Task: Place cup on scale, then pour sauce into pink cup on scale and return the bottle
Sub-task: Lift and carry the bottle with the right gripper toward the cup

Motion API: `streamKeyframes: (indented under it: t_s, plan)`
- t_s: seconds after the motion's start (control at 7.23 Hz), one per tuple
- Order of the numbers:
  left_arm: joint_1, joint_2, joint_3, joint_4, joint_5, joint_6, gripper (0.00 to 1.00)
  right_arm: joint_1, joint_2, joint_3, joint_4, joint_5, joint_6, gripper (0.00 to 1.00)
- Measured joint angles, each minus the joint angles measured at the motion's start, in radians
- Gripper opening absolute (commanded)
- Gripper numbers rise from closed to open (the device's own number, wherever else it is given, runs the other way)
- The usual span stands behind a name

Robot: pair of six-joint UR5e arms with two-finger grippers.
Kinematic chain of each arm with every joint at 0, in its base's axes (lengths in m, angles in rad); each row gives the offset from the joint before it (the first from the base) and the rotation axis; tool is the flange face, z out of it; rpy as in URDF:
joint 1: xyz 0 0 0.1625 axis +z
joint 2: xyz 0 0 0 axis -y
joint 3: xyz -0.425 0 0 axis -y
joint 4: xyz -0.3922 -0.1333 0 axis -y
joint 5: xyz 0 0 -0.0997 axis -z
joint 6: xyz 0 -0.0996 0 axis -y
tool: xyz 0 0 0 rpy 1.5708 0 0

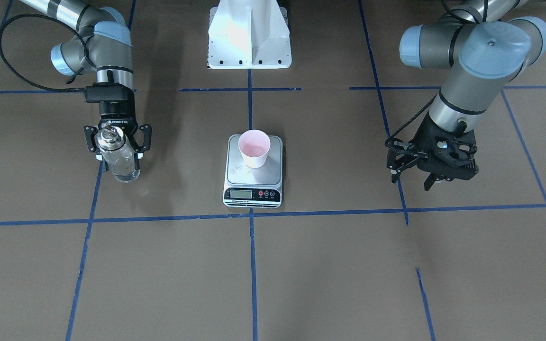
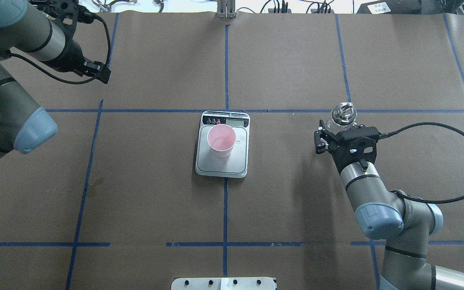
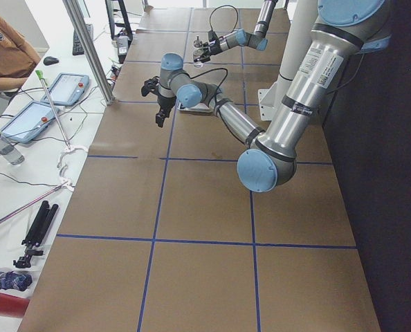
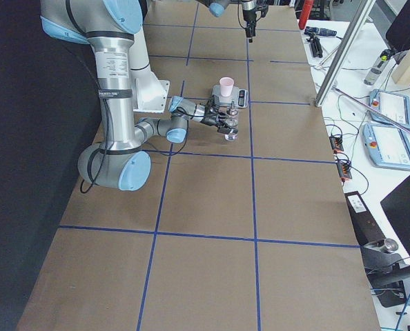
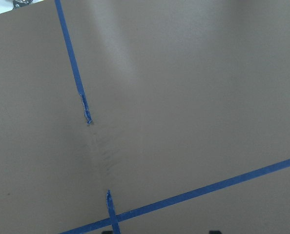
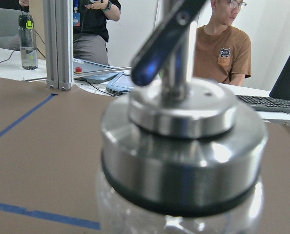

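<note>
The right gripper (image 1: 117,147) clasps the upright bottle (image 1: 120,165), well apart from the scale (image 1: 241,173) bearing the cup (image 1: 254,148); the left gripper (image 1: 411,183) hangs wide, empty.

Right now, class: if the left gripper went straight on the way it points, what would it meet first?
The left gripper, open and empty, points downward. Its wrist view shows only brown table paper crossed by blue tape, so it would probably meet that paper first; it is well above the table.

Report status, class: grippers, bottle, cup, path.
Right gripper shut on bottle, upright. Left gripper open, empty. Cup standing on scale. Nothing between bottle and cup.
</note>
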Motion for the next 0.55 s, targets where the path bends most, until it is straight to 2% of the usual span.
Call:
streamKeyframes:
  t_s: [0.55]
  plan:
    - [-0.001, 0.001, -0.002, 0.000, -0.001, -0.001, 0.73, -0.004, 0.070, 0.018, -0.091, 0.011, -0.040, 0.00]
